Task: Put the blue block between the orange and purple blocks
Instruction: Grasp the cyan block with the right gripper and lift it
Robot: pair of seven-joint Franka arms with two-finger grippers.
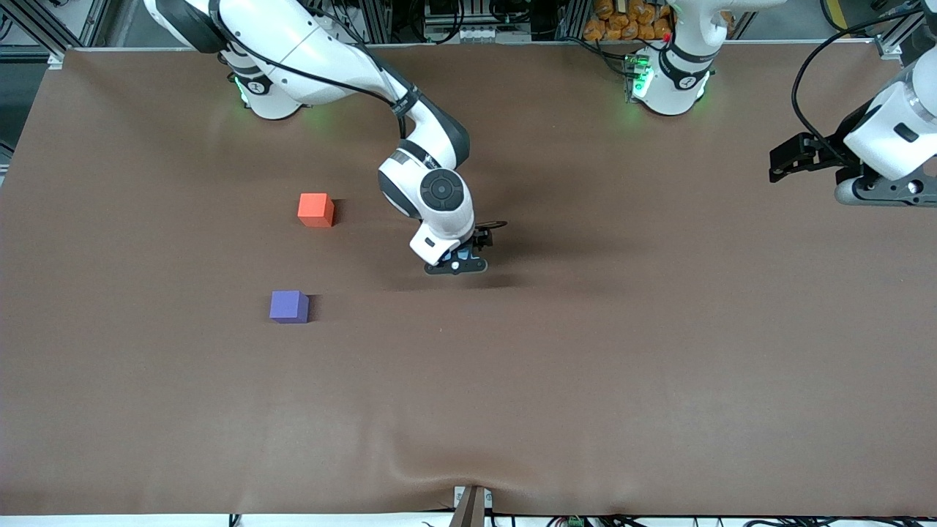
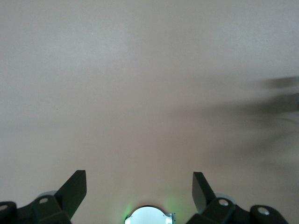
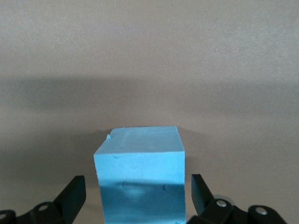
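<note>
One blue block (image 3: 140,175) is straddled, ungripped, by the spread right tool (image 1: 455,265) at frame centre; closing off-centre risks a skewed, slipping grasp. The left tool (image 1: 794,157) is parked spread at the upper right.

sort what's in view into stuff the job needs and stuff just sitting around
Needed for the job:
- blue block, between the open jaws of the right gripper
- orange block
- purple block

Not part of it:
- left gripper, waiting open over the table

Sky-blue block (image 3: 140,175), brown table (image 1: 585,366)
</note>
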